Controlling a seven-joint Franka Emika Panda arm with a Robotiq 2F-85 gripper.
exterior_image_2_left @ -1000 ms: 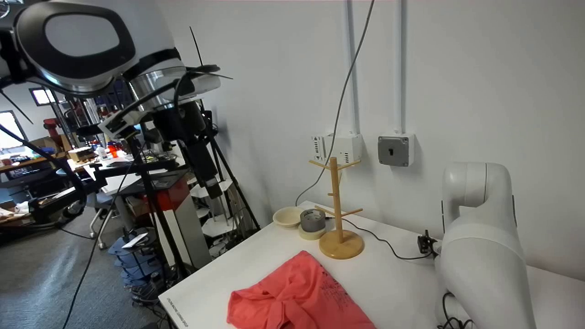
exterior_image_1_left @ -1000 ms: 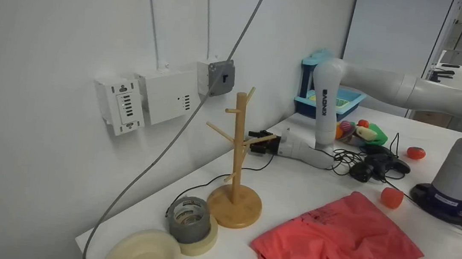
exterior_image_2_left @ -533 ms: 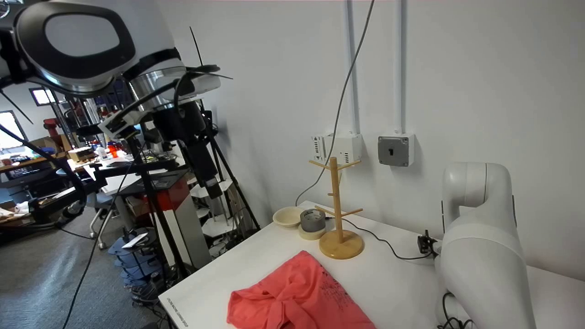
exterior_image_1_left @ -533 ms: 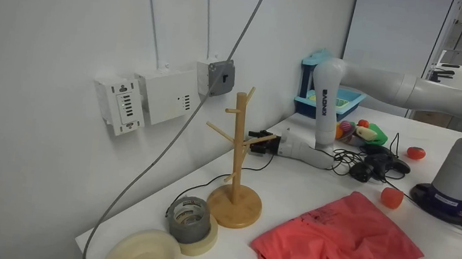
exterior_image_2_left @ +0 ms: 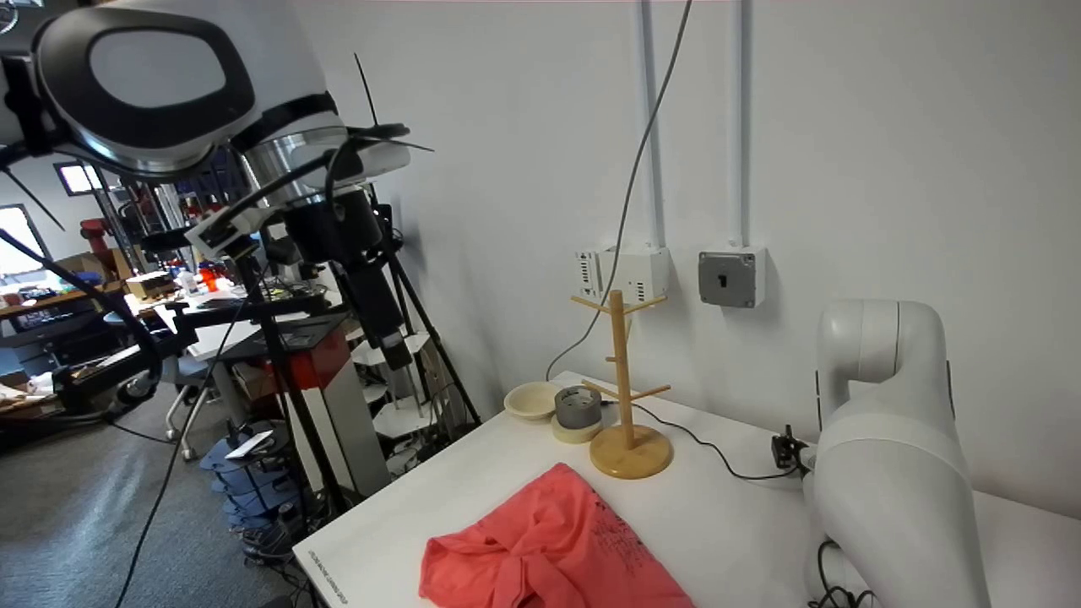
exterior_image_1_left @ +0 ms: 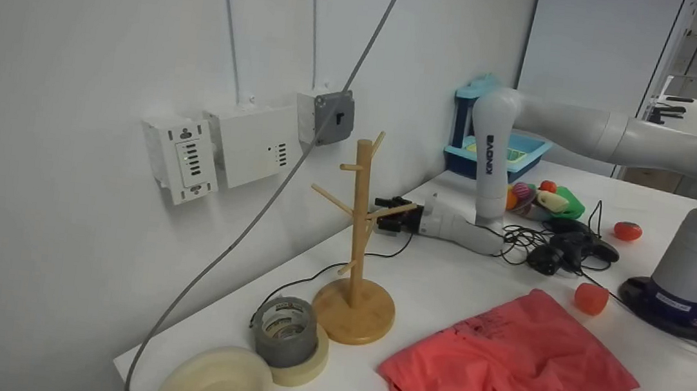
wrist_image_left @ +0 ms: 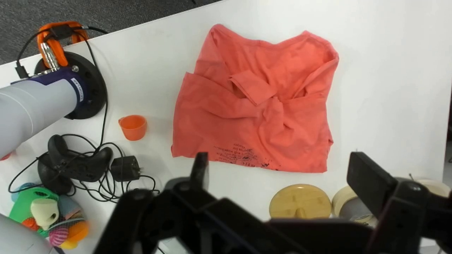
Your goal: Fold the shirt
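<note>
The shirt (wrist_image_left: 240, 120) lies on the table (wrist_image_left: 388, 106). In the wrist view, a cup (wrist_image_left: 133, 127) sits near its left side, a game controller (wrist_image_left: 84, 169) lies left of and below the cup, and toys (wrist_image_left: 45, 212) are heaped at the lower left. In an exterior view, a stand (exterior_image_1_left: 359, 242) is behind and left of the shirt; a roll of tape (exterior_image_1_left: 286, 348) sits on another roll (exterior_image_1_left: 298, 378) just left of the stand, and a bowl (exterior_image_1_left: 215, 381) lies left of both, farther forward.

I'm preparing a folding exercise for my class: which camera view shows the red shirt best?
The wrist view: the shirt lies wholly inside the picture, seen from above, with letters showing in its print. Both exterior views show it aslant, cut off by the bottom edge, its print only dark marks.
</note>
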